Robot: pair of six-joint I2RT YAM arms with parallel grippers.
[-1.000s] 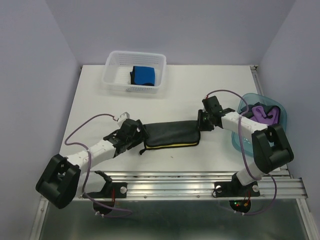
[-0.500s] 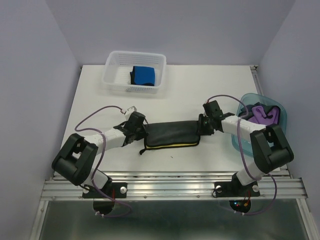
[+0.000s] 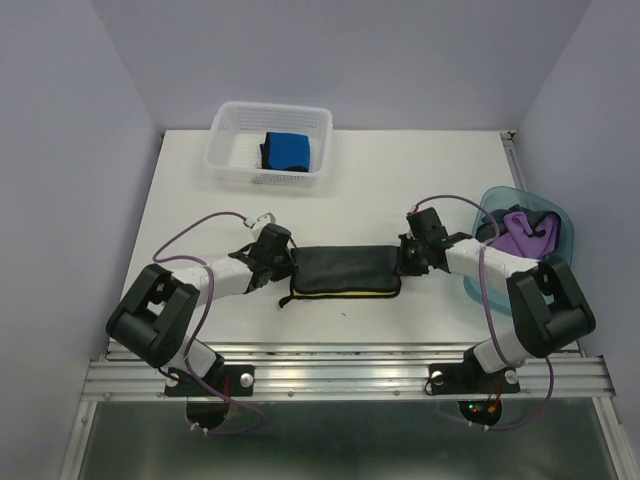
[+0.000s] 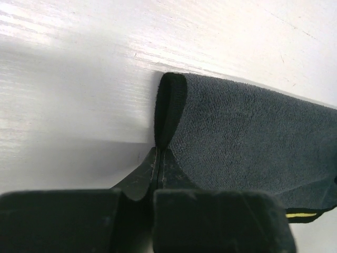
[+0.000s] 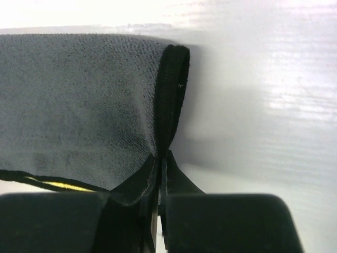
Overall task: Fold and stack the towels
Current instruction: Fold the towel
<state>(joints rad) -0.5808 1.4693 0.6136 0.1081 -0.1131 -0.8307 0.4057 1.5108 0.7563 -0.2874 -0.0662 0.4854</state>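
Note:
A dark navy-grey towel (image 3: 345,270) lies folded into a long strip at mid-table, a yellow edge (image 3: 345,293) showing along its near side. My left gripper (image 3: 281,262) is shut on the strip's left end; the wrist view shows the hem (image 4: 171,105) pinched between the fingertips. At the strip's right end my right gripper (image 3: 406,256) is shut on the hem (image 5: 171,100). A bright blue towel (image 3: 288,150) sits folded in the white basket (image 3: 225,160). A purple towel (image 3: 528,230) lies in the blue tub (image 3: 552,207).
The white mesh basket stands at the back left of the table. The translucent blue tub sits at the right edge, beside the right arm. A metal rail (image 3: 340,375) runs along the near edge. Grey walls close in on three sides.
Both grippers have shut on the ends of the dark towel. The left arm shifted slightly at the towel's end; the right gripper moved down slightly.

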